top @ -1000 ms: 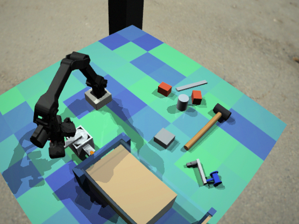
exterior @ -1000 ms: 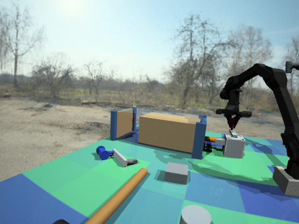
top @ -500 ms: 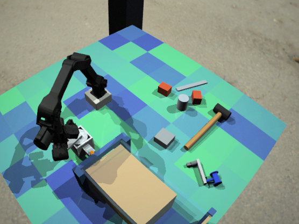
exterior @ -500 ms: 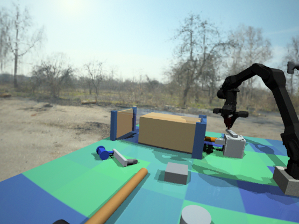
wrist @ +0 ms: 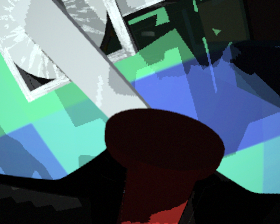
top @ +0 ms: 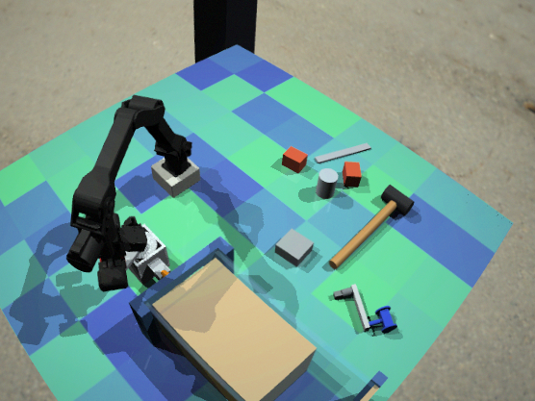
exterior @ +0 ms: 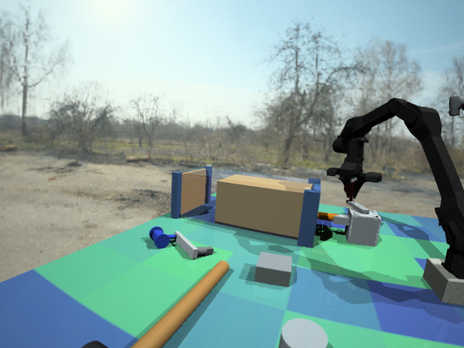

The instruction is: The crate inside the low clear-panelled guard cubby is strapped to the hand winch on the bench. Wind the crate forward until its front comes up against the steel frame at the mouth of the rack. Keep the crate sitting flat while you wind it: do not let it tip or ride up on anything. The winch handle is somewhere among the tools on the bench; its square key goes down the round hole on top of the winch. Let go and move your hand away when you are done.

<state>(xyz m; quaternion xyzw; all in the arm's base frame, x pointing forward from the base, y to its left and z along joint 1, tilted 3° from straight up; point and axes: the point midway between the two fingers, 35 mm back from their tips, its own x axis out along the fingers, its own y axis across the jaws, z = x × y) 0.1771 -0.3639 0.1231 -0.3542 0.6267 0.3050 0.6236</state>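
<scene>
My gripper (exterior: 350, 190) (wrist: 147, 140) is shut on the dark red knob (wrist: 164, 140) of the winch handle; its fingertips are hidden in the top view. The handle's pale crank arm (exterior: 358, 207) (wrist: 85, 65) lies across the top of the grey winch (top: 161, 251) (exterior: 363, 228); its key end is hidden. An orange strap (top: 165, 273) (exterior: 325, 216) runs from the winch towards the crate. The tan crate (top: 236, 328) (exterior: 260, 205) sits flat, its front end close to the blue steel frame (exterior: 309, 219) (top: 140, 301). Whether they touch cannot be told.
A second crank (top: 361, 306) (exterior: 185, 244) with a blue knob lies beside the cubby. A mallet (top: 363, 234) (exterior: 184, 307), a grey block (top: 294, 246) (exterior: 273, 268), a grey cylinder (top: 327, 184), two red blocks (top: 294, 160) (top: 351, 174) and a flat bar (top: 343, 153) lie farther off.
</scene>
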